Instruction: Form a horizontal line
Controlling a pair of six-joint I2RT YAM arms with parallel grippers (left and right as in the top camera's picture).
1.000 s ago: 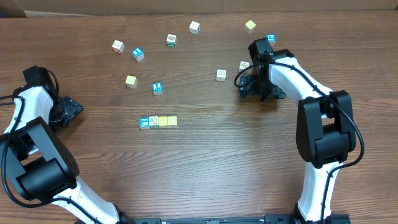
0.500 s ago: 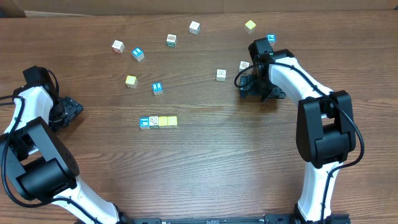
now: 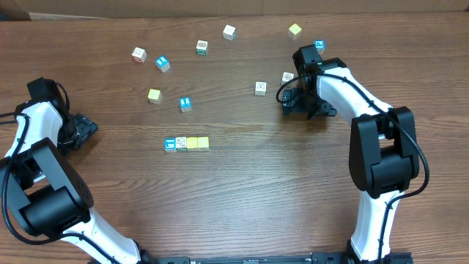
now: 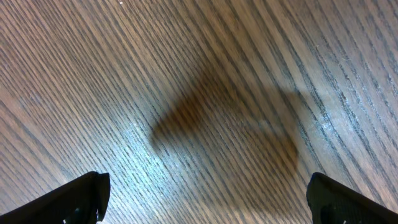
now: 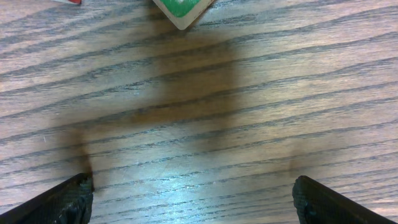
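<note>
We see the horizontal line (image 3: 187, 144) lying on the wooden table (image 3: 249, 198), four tiny cubes touching side to side. The blue-faced cube (image 3: 170, 144) sits at the line's left end. Next come the white printed cube (image 3: 181, 144), a pale yellow cube (image 3: 192, 143) and a second pale yellow cube (image 3: 203, 143) at its right end.

Neither arm touches the line. The left claw (image 4: 214, 199) hangs well off to the left of the line, its fingers spread wide over bare wood. The right claw (image 5: 196, 202) is well off to the right of the line and farther back. Its fingers are also spread wide with nothing between them, and a green-faced cube (image 5: 181, 11) lies just ahead of it.

Behind the line lie loose cubes. The nearest to it are a blue cube (image 3: 185, 104) and a yellow cube (image 3: 154, 95), both apart from it.
</note>
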